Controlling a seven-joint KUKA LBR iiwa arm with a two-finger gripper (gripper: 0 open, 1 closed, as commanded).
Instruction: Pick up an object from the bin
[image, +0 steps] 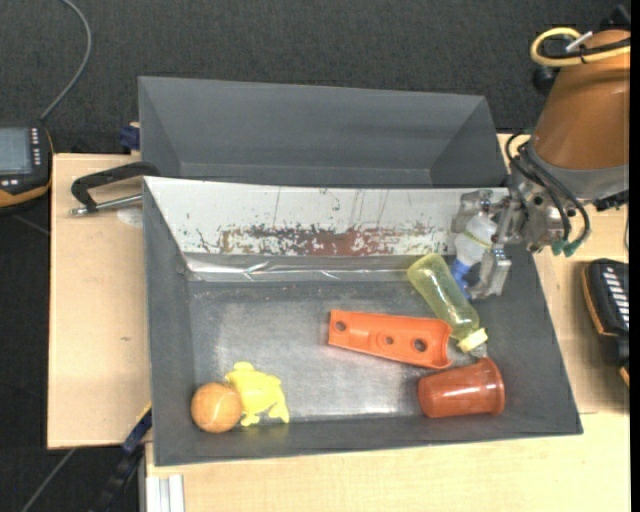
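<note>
Lying on scuffed grey bin floor (260, 345): orange bracket (390, 338), red cup (462, 390)

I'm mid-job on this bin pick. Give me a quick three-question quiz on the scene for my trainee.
1. Fill in: the red cup lies on its ____.
2. True or false: the orange ball lies beside the yellow toy.
3. Which thing lies nearest the gripper? A) red cup B) pale yellow bottle C) orange ball

Key: 1 side; 2 true; 3 B.
</note>
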